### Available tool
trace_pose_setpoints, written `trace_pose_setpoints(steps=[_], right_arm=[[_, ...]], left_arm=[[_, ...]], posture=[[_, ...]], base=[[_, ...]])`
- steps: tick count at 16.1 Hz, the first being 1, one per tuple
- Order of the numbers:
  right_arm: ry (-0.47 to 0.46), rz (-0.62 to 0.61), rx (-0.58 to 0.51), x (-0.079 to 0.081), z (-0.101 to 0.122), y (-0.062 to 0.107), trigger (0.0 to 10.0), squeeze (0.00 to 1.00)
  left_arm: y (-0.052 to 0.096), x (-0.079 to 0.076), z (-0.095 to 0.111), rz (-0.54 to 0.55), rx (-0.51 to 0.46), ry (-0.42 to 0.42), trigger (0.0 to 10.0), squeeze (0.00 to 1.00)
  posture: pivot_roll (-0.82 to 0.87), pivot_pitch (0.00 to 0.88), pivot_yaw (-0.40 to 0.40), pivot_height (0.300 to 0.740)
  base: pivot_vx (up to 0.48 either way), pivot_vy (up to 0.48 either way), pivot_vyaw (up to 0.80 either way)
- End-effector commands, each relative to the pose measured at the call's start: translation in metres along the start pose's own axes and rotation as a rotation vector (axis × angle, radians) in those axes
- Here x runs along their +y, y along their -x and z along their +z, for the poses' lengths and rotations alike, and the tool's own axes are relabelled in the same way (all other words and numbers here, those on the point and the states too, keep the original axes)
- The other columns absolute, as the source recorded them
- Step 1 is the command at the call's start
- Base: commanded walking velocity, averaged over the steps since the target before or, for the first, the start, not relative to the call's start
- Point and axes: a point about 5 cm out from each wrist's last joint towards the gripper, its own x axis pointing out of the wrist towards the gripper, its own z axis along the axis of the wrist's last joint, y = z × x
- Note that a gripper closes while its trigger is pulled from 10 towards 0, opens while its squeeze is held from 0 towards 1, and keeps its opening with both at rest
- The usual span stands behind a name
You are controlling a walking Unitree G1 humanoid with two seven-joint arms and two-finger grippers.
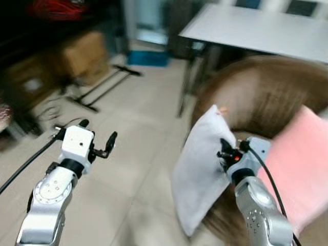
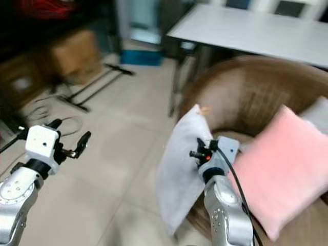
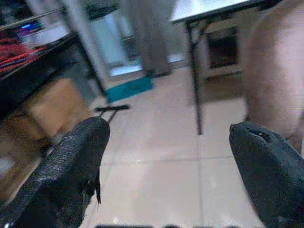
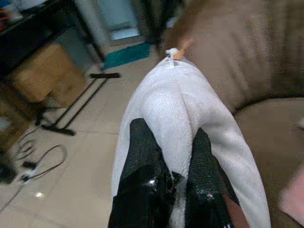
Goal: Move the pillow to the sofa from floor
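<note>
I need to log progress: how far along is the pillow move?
Done: the white pillow is off the floor, pinched in the right pincer. In hand: it hangs at the brown sofa edge. Left: setting it on the seat beside the pink cushion. The left pincer is open.

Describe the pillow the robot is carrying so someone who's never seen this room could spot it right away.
Find the brown sofa in front of the grey table. At its front edge the right gripper has its fingers pinched on a white pillow, held upright above the tiled floor. The pink cushion beside it lies on the seat, ungripped.
</note>
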Motion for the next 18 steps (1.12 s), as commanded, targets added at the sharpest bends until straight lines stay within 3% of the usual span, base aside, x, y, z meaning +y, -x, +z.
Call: trace_pose_setpoints(steps=[1, 4, 6, 10, 15, 18], right_arm=[[0.022, 0.038, -0.065, 0.005, 0.013, 0.000, 10.0, 0.00], [0.044, 0.111, -0.075, 0.013, 0.017, 0.000, 10.0, 0.00], [0.024, 0.165, -0.132, 0.023, 0.032, -0.003, 10.0, 0.00], [0.014, 0.151, -0.178, 0.027, 0.047, -0.010, 10.0, 0.00], [-0.004, 0.152, -0.220, 0.034, 0.058, -0.015, 10.0, 0.00], [-0.009, 0.184, -0.223, 0.039, 0.059, -0.015, 10.0, 0.00]], left_arm=[[0.001, -0.001, 0.001, -0.004, -0.009, 0.004, 10.0, 0.00], [0.003, -0.002, 0.001, -0.001, -0.016, 0.015, 10.0, 0.00], [0.005, -0.001, 0.002, 0.004, -0.028, 0.018, 10.0, 0.00], [0.010, -0.006, 0.002, -0.074, -0.017, -0.017, 10.0, 0.00], [0.013, -0.007, 0.003, -0.115, -0.010, -0.042, 10.0, 0.00], [0.015, -0.009, 0.002, -0.146, -0.002, -0.058, 10.0, 0.00]], posture=[[0.03, 0.000, 0.030, 0.740], [0.03, 0.000, 0.020, 0.740], [0.04, 0.000, 0.014, 0.740], [0.04, 0.000, 0.004, 0.740], [0.05, 0.000, 0.000, 0.740], [0.06, 0.000, -0.001, 0.740]], base=[[0.000, 0.000, 0.00], [0.000, 0.000, 0.00], [0.000, 0.000, 0.00], [0.272, 0.000, 0.00], [0.366, 0.000, -0.80], [0.366, 0.000, -0.17]])
